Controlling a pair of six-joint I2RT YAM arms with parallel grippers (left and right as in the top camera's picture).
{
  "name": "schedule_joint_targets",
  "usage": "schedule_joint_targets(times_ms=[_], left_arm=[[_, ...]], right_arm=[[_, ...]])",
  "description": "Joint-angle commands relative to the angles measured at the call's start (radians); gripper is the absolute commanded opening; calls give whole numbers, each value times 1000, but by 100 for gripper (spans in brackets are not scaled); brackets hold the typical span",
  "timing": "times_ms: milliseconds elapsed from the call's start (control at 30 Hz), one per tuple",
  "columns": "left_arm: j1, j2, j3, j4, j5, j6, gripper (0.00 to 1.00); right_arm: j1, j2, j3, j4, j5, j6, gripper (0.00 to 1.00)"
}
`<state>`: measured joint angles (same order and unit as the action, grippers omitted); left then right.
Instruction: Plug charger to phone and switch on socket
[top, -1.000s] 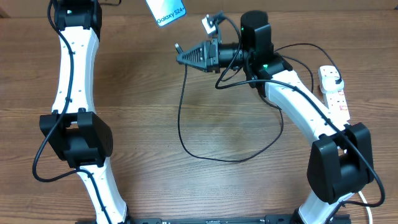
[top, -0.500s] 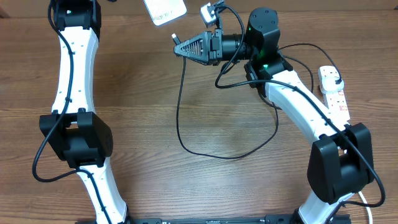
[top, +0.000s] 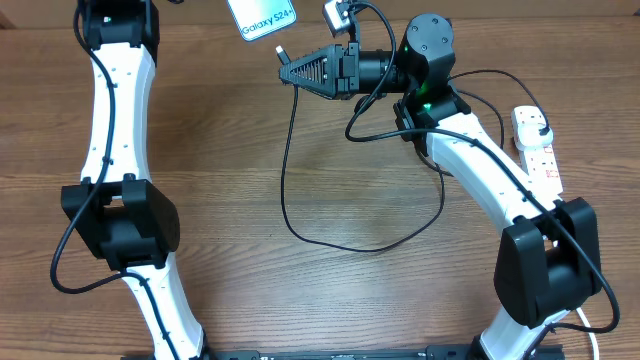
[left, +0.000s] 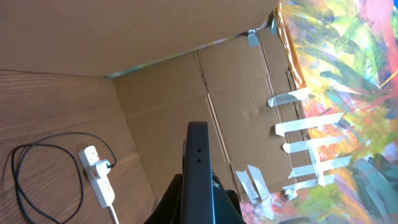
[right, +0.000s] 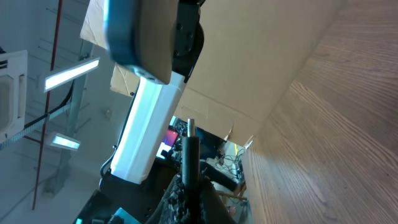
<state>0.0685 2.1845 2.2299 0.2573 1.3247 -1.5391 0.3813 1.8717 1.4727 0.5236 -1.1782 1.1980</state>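
My left gripper is shut on the phone, which shows edge-on as a dark slab in the left wrist view. In the overhead view the phone is held in the air at the top edge, with its blue screen and "Galaxy S24" text showing. My right gripper is shut on the charger's connector end, just below and right of the phone and apart from it. The connector tip points up between the right fingers. The black cable loops over the table to a plug in the white socket.
The socket lies at the table's right edge, next to a cardboard wall, with its white plug in an end outlet. The cable loop lies across the middle of the wooden table. My left arm stands along the left side.
My right gripper has moved up and slightly left with the connector, closer to the phone. The phone has shifted and tilted a little at the top edge.
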Motion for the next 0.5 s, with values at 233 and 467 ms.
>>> schedule_joint_targets(times_ms=[233, 467], left_arm=[[11, -13, 15, 5, 3, 22, 4], [11, -13, 15, 5, 5, 22, 4]], right_arm=[[0, -29, 16, 15, 9, 6, 4], [0, -29, 16, 15, 9, 6, 4]])
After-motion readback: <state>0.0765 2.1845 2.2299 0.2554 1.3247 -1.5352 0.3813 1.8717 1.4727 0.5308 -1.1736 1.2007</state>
